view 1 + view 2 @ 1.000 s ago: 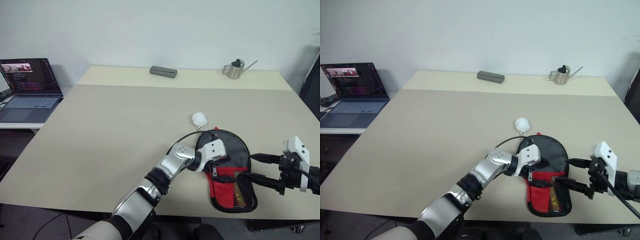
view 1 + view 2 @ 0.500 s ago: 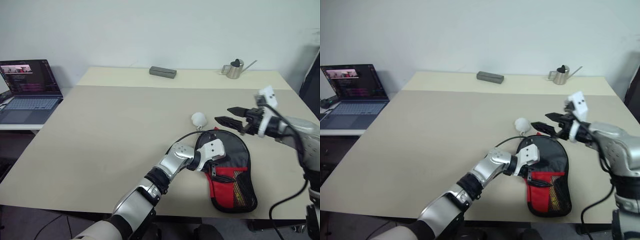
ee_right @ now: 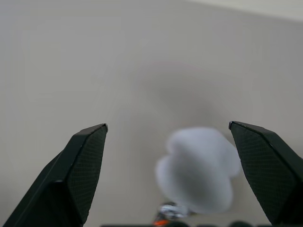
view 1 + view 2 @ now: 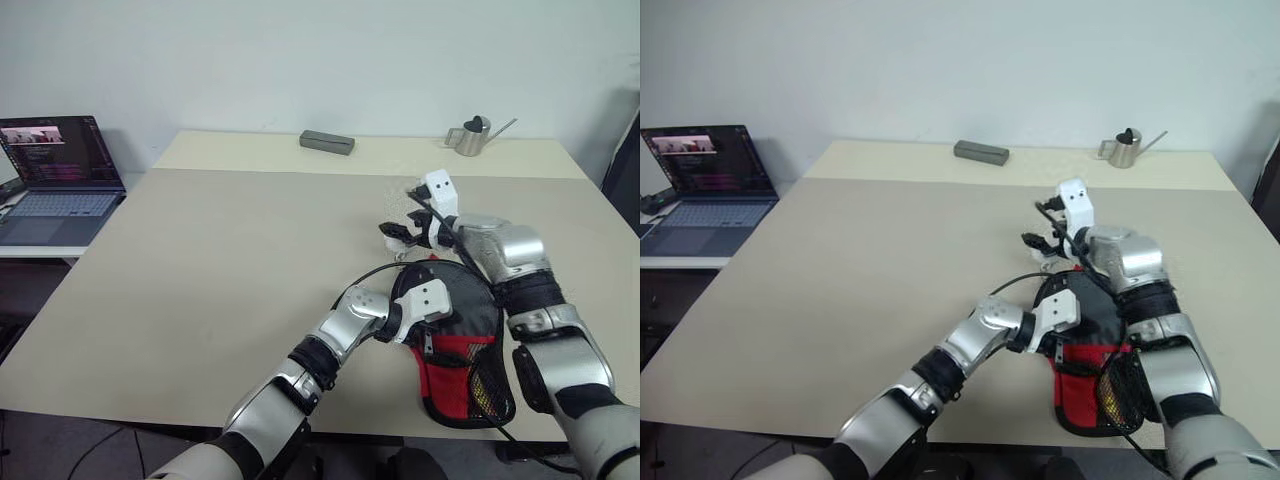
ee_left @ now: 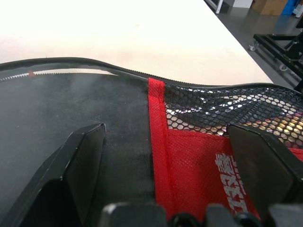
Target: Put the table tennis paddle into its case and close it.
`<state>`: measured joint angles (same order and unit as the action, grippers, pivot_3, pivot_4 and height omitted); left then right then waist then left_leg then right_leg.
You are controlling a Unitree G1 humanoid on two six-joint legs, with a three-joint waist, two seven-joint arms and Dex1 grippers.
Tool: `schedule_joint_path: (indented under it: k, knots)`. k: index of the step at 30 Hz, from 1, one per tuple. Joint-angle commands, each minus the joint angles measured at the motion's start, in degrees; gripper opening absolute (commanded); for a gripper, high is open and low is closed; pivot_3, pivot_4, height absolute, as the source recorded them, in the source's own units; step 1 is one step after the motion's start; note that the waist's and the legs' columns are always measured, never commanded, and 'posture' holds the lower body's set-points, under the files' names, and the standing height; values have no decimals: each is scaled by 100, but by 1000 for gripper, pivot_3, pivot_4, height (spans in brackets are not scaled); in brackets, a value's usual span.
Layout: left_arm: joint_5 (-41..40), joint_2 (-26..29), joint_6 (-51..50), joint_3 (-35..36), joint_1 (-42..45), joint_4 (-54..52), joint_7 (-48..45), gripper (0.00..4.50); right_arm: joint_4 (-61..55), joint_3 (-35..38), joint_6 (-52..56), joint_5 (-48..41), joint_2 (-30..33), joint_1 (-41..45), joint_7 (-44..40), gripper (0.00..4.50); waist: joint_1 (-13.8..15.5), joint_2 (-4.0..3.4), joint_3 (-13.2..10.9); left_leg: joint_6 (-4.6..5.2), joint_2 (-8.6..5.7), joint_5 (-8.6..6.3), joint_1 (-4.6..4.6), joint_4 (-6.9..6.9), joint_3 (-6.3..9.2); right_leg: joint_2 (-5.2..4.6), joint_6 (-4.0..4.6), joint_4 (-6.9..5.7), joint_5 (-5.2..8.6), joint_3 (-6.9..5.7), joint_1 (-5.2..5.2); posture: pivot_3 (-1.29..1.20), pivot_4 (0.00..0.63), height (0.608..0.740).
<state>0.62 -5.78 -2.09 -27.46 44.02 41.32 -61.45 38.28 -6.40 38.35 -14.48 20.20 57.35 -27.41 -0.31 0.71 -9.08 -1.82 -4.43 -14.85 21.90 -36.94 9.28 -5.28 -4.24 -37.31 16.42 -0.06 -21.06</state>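
Hovering over the far end of the case [image 4: 460, 345], the right gripper [image 3: 168, 137] has its fingers spread wide with the white pom-pom pull [image 3: 199, 168] lying between them, untouched. The left gripper [image 5: 165, 142] rests on the black-and-red case near the table's [image 4: 220, 260] right front edge, fingers apart, clamped on nothing.

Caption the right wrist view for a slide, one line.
Right gripper open above the case's white pom-pom pull, which lies on the beige table between its fingers.
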Motion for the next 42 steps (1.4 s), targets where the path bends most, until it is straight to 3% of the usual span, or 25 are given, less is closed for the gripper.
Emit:
schedule_joint_path:
  k: [1,10,13,19,26,42]
  knots:
    - [283,47,-250,-239,-224,241,-40,4434,763,8,-597,391,-194,430,95,4500,-12,0,0,0,0,0,0,1,-5,0,0,-4,0,8,-6,0,150,740]
    - [303,54,-304,-242,-271,172,-19,4434,2030,149,-1185,845,-623,826,112,4500,-31,-1,1,0,-3,0,-4,-3,-30,2,0,-45,0,48,-31,0,150,740]
    - [307,61,-321,-230,-265,191,-1,4500,2191,92,-1342,1050,-666,871,146,3853,-40,-2,1,0,-3,0,-6,-3,-34,2,0,-47,0,53,-33,0,150,740]
    - [311,92,-347,-204,-282,238,1,4500,2285,220,-1519,1173,-675,946,194,1718,-72,-2,2,0,-3,0,-8,-4,-38,2,0,-51,0,57,-33,0,150,740]
    - [280,118,-457,-127,-396,422,39,4500,2359,419,-1724,1140,-541,972,109,427,-80,-1,4,1,-3,0,-11,-4,-41,3,0,-56,0,62,-33,0,150,740]
    - [319,222,-458,-102,-562,493,-39,4500,2234,646,-1733,1203,23,844,102,330,-122,-4,24,7,-2,-3,-17,-4,-48,4,0,-61,0,69,-31,0,150,740]
